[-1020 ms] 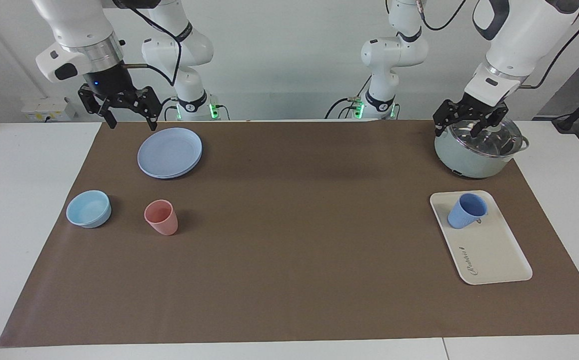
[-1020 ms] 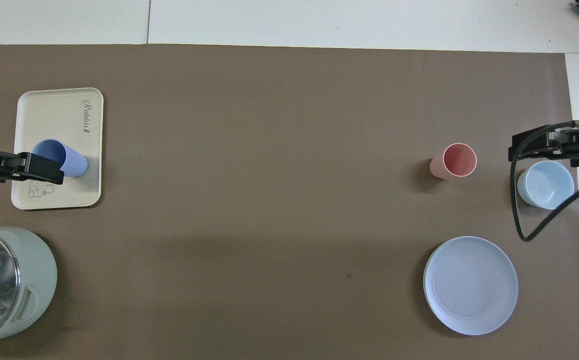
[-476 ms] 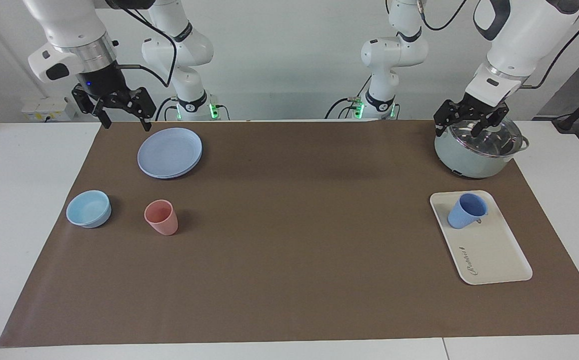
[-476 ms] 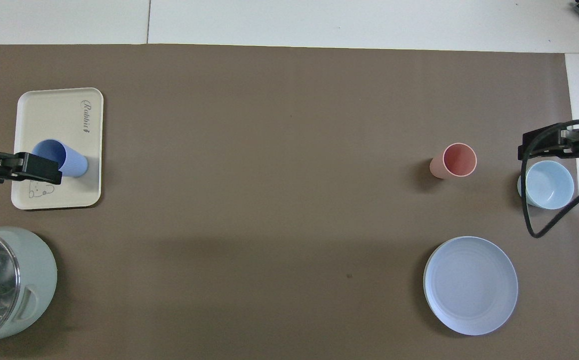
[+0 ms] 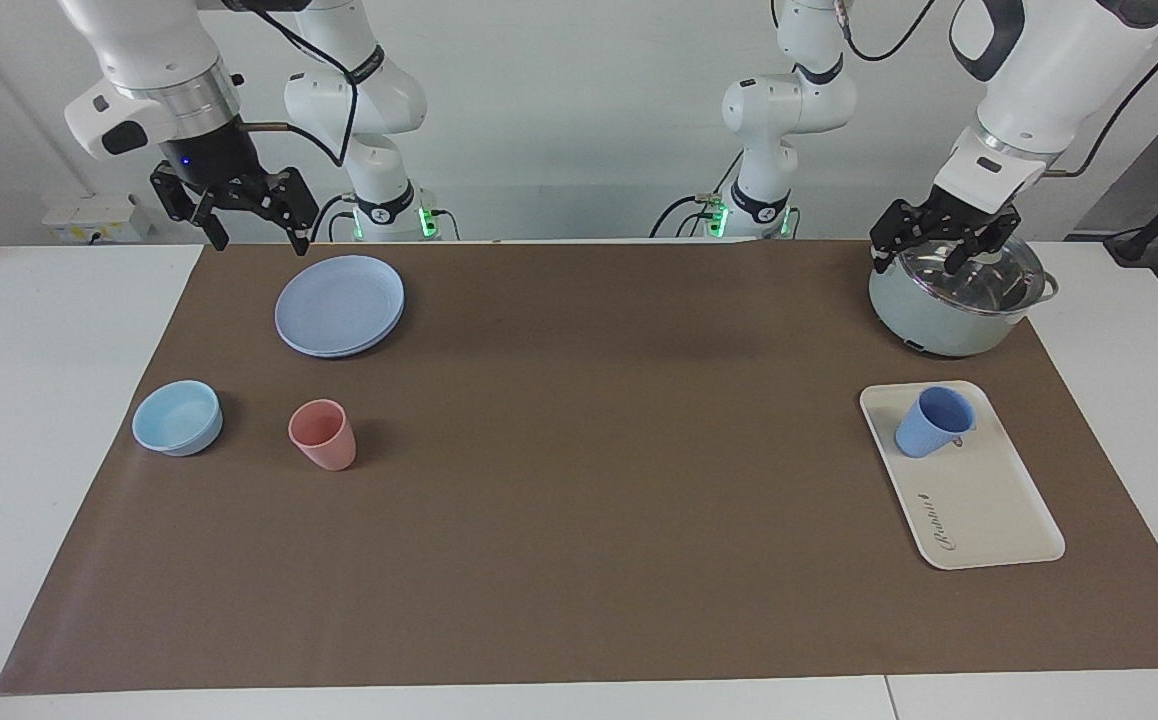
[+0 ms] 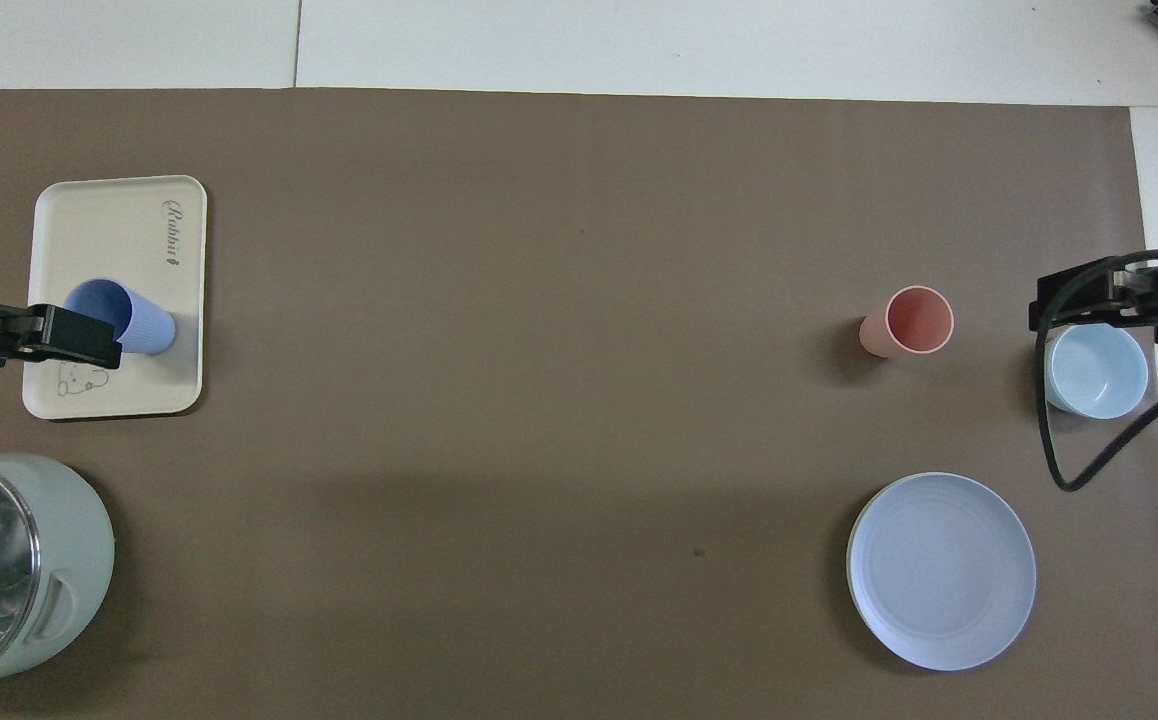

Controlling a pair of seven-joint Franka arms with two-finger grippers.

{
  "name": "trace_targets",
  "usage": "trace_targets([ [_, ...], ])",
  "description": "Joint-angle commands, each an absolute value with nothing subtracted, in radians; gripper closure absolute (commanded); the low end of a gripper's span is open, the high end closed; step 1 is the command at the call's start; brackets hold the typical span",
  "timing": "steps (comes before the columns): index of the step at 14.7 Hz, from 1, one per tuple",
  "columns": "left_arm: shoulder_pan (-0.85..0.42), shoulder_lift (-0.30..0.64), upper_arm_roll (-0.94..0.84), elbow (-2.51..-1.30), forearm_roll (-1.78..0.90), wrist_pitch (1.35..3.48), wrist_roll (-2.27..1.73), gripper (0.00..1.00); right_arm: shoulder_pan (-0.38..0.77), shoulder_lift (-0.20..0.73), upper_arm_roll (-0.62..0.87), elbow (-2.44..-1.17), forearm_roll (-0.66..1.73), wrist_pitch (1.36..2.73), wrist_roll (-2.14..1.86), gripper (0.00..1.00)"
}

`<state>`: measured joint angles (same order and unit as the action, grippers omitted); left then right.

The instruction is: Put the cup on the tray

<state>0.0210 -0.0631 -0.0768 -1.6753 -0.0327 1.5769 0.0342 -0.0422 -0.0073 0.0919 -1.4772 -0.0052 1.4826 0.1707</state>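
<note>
Brown matting covers the counter (image 5: 39, 400); cup (image 5: 932, 422) stands upright on tray (image 5: 989, 510), so the placing looks done.
Going by the facing view: right tool (image 5: 241, 215) hangs with fingers apart above the mat's edge, the blue plate (image 5: 339, 304) just beside and below it, waiting. Left tool (image 5: 939, 240), fingers also apart and empty, is raised near the cup and tray, the lidded pot off to one side. Open mat between the tools leaves plenty of room; what remains is likely only pulling clear.
</note>
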Motion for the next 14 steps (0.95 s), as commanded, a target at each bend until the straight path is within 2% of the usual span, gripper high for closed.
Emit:
trace_targets([
  [1, 0.032, -0.066, -0.08, -1.68, -0.048, 1.578, 0.04, 0.0, 0.012, -0.017, 0.023, -1.479, 0.005, 1.46, 0.146, 0.01],
  [14, 0.032, -0.067, -0.08, -1.68, -0.048, 1.578, 0.041, 0.0, 0.057, -0.017, -0.025, -1.483, 0.012, 1.399, 0.141, 0.01],
])
